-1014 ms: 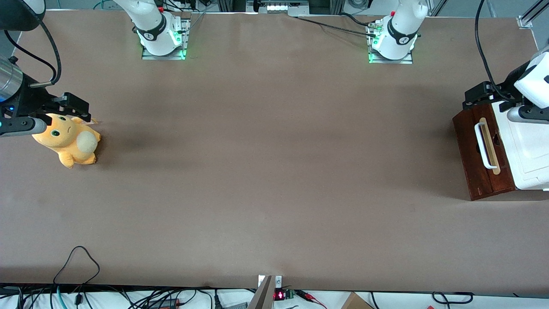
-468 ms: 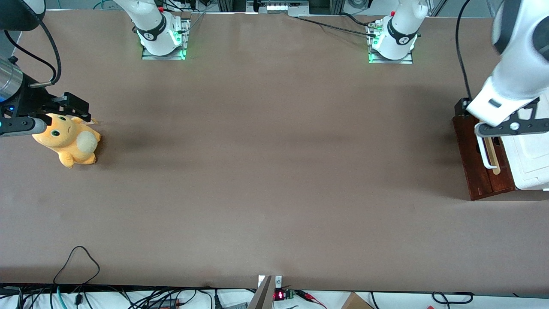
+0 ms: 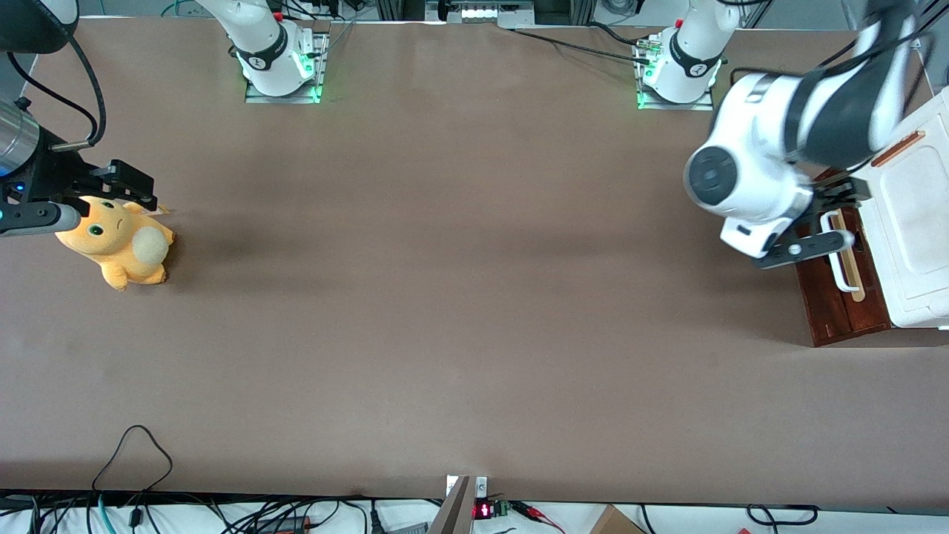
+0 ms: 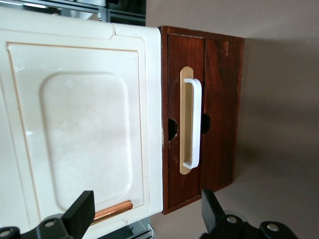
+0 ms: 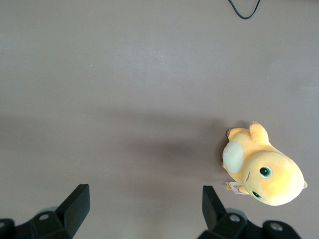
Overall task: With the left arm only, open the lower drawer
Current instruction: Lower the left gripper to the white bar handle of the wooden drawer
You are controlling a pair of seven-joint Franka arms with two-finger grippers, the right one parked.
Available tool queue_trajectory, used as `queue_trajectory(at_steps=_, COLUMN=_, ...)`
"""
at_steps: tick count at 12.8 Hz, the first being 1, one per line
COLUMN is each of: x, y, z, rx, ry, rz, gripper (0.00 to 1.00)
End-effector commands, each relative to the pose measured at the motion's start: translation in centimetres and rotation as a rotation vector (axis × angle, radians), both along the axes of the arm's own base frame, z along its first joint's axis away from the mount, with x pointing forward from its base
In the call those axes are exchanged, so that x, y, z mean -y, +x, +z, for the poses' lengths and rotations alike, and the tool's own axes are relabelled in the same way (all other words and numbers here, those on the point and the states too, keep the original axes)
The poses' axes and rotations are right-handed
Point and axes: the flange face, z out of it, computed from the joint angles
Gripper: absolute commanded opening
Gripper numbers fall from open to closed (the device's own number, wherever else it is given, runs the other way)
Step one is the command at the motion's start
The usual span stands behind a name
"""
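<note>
the lower drawer (image 3: 834,297) is sitting shut at the working arm's end of the table (image 3: 460,297), its dark red-brown front facing the middle of the table, under the white cabinet top (image 3: 916,237). the white bar handle (image 3: 840,267) is lying on its pale wood strip across the drawer front. in the left wrist view the handle (image 4: 193,124) is showing whole and untouched, with the cabinet top (image 4: 79,124) beside the drawer front (image 4: 219,109).

the left arm (image 3: 749,185) is bending over this end of the table, farther from the front camera than most of the drawer front. its jaws (image 3: 841,215) are hanging above the drawer front near the handle's farther end. in the left wrist view the jaws (image 4: 149,214) are standing wide open, gripping nothing, one of the fingers (image 4: 82,211) over the cabinet top and the other off the drawer's corner.

toward the parked arm's end of the table, a yellow plush toy (image 3: 118,245) is lying near the edge.
</note>
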Motion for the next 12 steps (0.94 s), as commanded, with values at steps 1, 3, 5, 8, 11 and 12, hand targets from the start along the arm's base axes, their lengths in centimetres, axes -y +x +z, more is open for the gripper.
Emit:
queue_trajectory(at_steps=1, x=-1.6, y=-1.7, z=-6.0, rx=0.044, ry=0.186, rz=-0.034, gripper=0.92)
queue_trajectory(at_steps=3, x=-2.3, y=-2.7, z=-10.0, rx=0.025, ry=0.282, rz=-0.096, gripper=0.92)
queue_trajectory(at_steps=5, x=-2.8, y=-3.2, z=-12.5, rx=0.003, ry=0.342, rz=-0.146, gripper=0.92)
queue_trajectory(at_steps=8, x=-3.3, y=-3.3, z=-16.3, rx=-0.035, ry=0.375, rz=-0.182, gripper=0.91)
queue_trajectory(at_steps=11, x=-5.5, y=-3.2, z=-19.5, rx=-0.047, ry=0.421, rz=-0.191, gripper=0.90)
queue_trajectory(at_steps=12, x=-6.4, y=-3.1, z=-20.2, rx=-0.040, ry=0.442, rz=-0.191, gripper=0.90)
